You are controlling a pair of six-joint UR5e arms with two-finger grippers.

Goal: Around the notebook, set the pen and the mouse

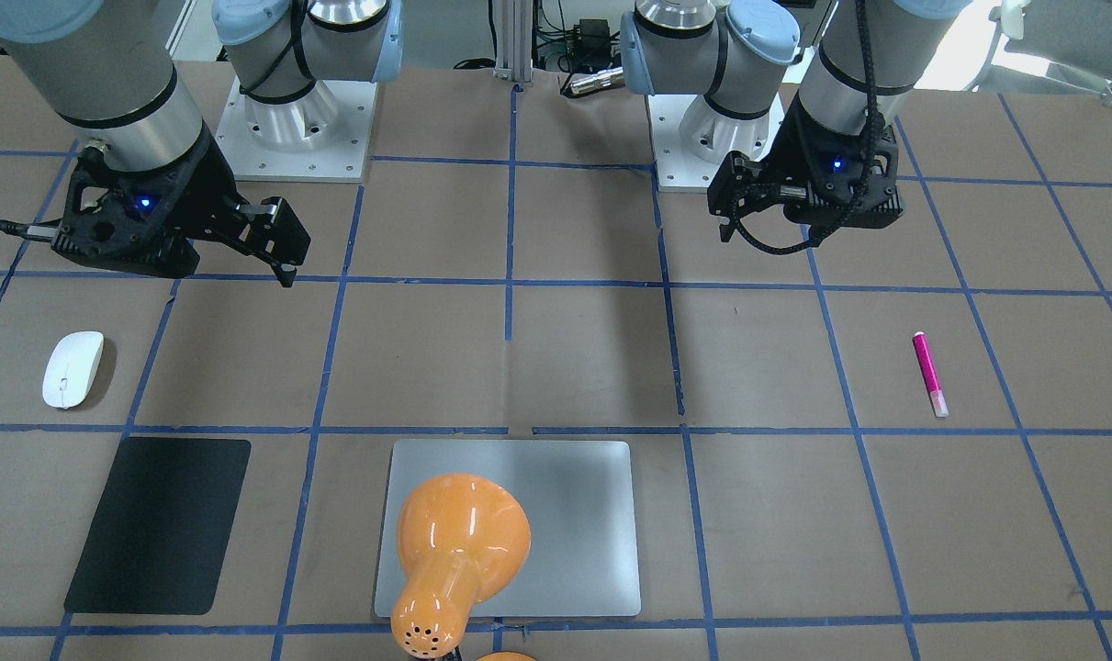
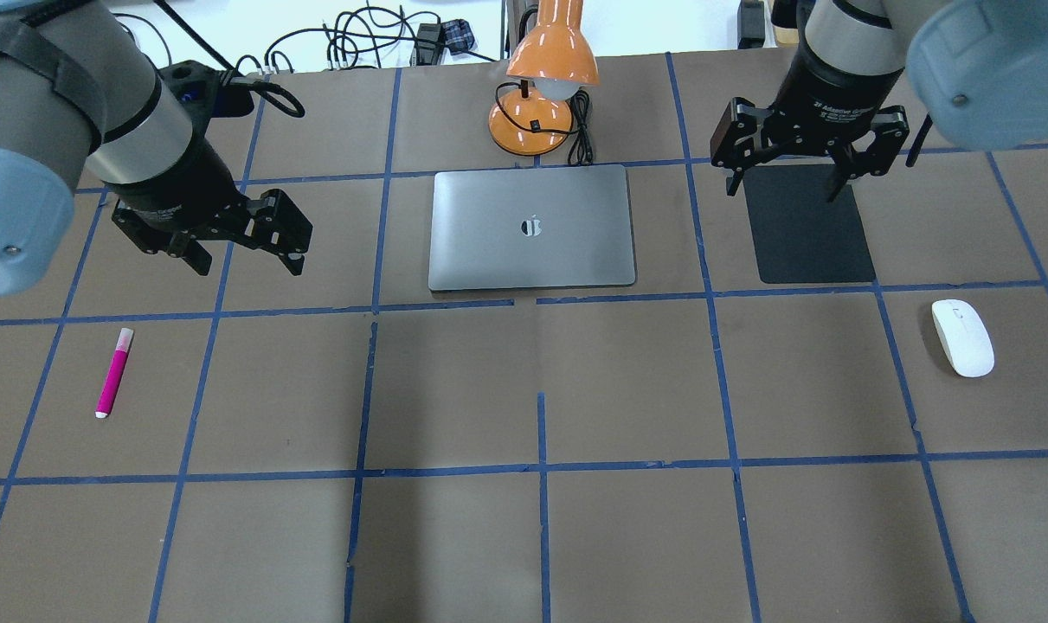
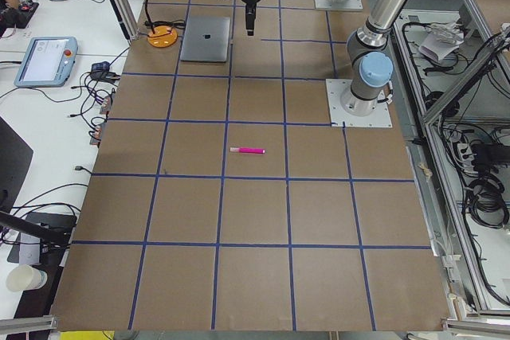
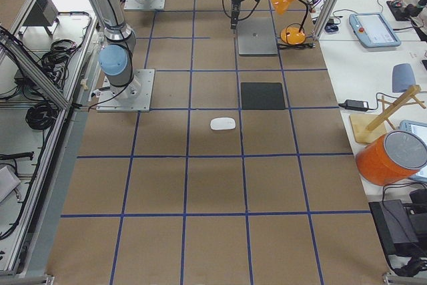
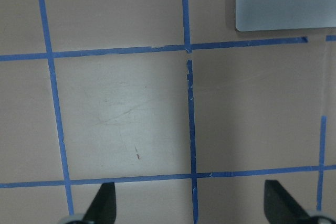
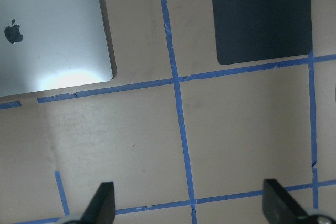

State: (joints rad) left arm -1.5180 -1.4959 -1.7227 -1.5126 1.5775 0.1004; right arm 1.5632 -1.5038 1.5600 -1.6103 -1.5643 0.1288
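Note:
The magenta pen (image 2: pixel 114 372) lies alone on the table's left side, also seen in the front view (image 1: pixel 929 374) and the left side view (image 3: pixel 247 150). The white mouse (image 2: pixel 962 337) rests on the right side (image 1: pixel 73 369), just nearer the robot than a black mat. The silver notebook (image 2: pixel 532 227) lies closed at the far centre (image 1: pixel 583 514). My left gripper (image 2: pixel 247 262) hovers open and holding nothing, between pen and notebook (image 5: pixel 286 1). My right gripper (image 2: pixel 783 192) hangs open short of the mat's near edge, holding nothing.
An orange desk lamp (image 2: pixel 545 78) stands behind the notebook, its shade over its base. The black mat (image 2: pixel 807 229) lies to the notebook's right. Blue tape lines grid the brown table. Cables and operator desks lie beyond the far edge.

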